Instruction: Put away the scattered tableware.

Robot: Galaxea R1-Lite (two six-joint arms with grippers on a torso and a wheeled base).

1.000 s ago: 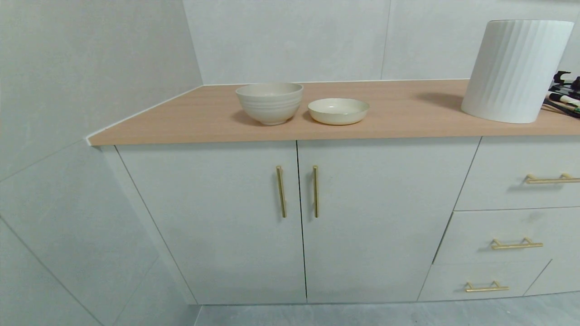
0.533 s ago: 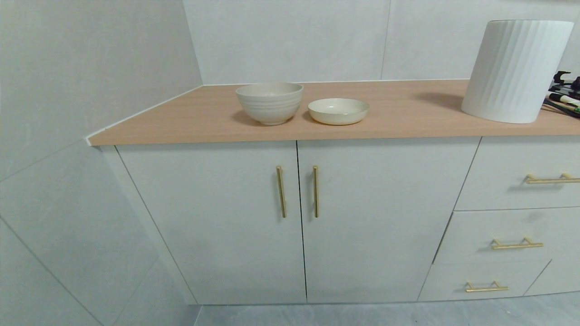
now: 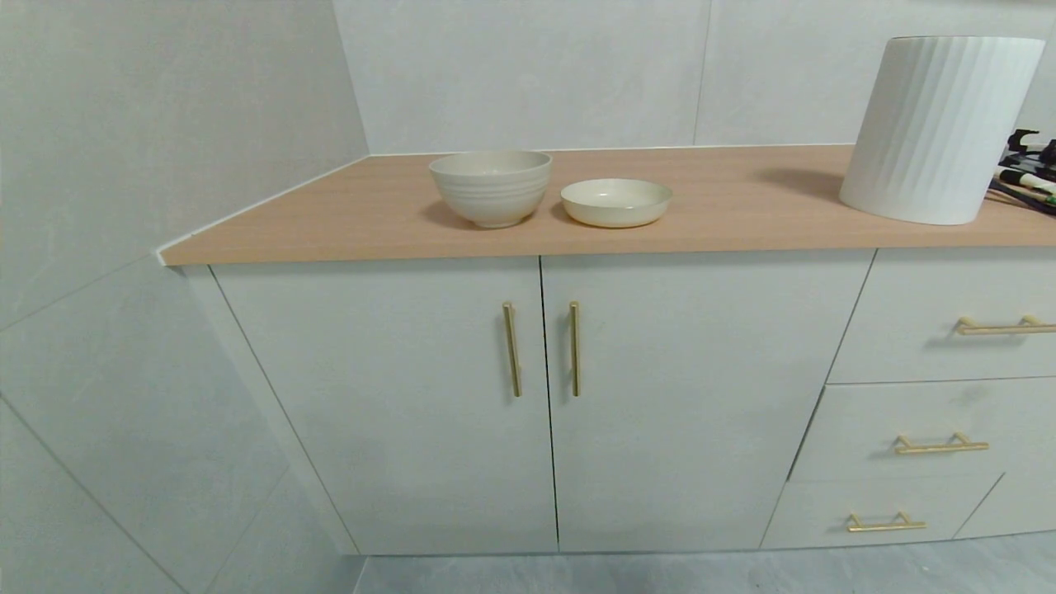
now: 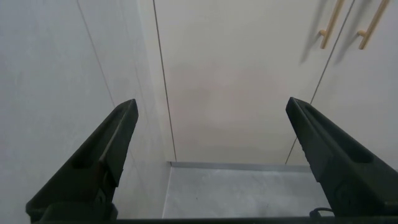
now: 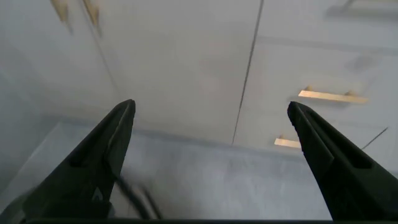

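Nearest, the left gripper [image 4: 210,111] and right gripper [image 5: 210,109] hang empty with fingers spread before the pale closed cabinet doors [image 3: 462,412]. Beyond them, at upper centre on the wooden countertop [image 3: 742,219], the ribbed beige deep bowl [image 3: 490,186] and the shallow cream round dish [image 3: 616,202] stand side by side. Both are mouth-up and round, with no long axis. Judging by this, nothing is stowed yet.
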